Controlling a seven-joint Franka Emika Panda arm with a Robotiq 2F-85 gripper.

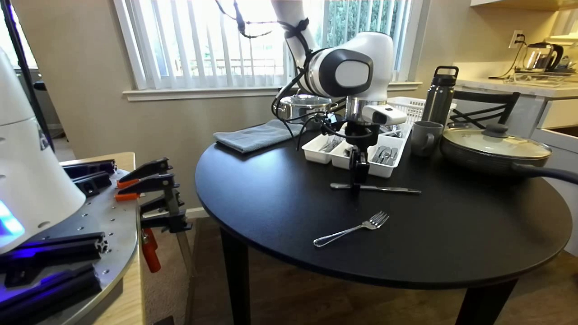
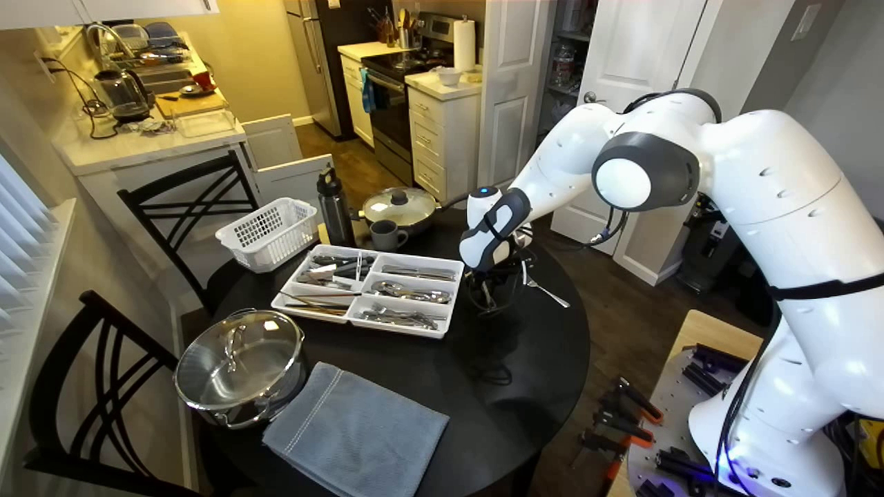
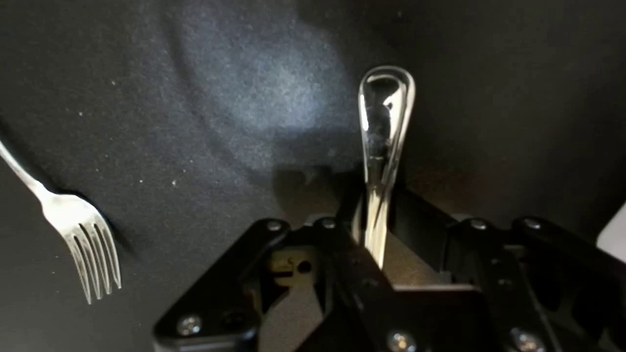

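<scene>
So we've got the pincer right down low over the round black tabletop, and there's a table knife running between its fingers. The jaws stand nearly together with the handle in that slim gap, but honestly we can't tell whether they're actually pinching it. The knife lies across the tabletop, near the white cutlery tray but not touching it. On the side away from the tray we've got a loose dinner fork, well apart from the knife. The tray has a compartment of spoons, seen in an exterior view. Beside it we spot a grey mug, a dark bottle and a glass-lidded frying pan, plus a folded blue-grey cloth next to a pot.
</scene>
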